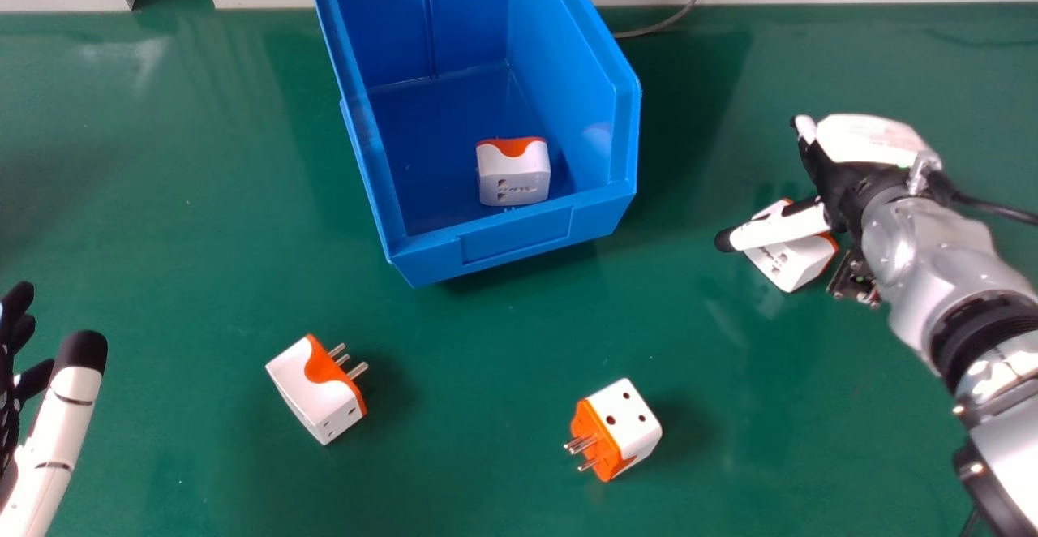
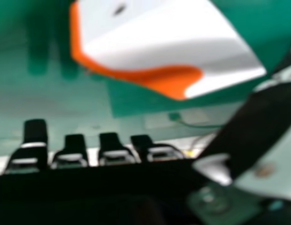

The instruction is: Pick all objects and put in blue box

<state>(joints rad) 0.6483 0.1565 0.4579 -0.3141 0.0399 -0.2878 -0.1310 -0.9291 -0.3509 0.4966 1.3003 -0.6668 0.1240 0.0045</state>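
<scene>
You are working over a green tabletop [image 1: 478, 334] extending between the blue box [image 1: 519, 238] and your right hand [image 1: 869, 139], whose fingers are pointing straight, slightly spread, with its thumb crossing above a plug adapter [image 1: 788, 268], contact unclear. Your left hand [image 1: 63, 407] is occupying the left edge, thumb straight. Two adapters, one left [image 1: 300, 383], one right [image 1: 636, 423], are lying before the box; another [image 1: 515, 178], bearing illegible print, is sitting inside.

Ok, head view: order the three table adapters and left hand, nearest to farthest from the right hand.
1. Right-side adapter, partly behind right hand
2. Centre-right adapter, near side
3. Centre-left adapter, near side
4. Left hand, left edge
</scene>
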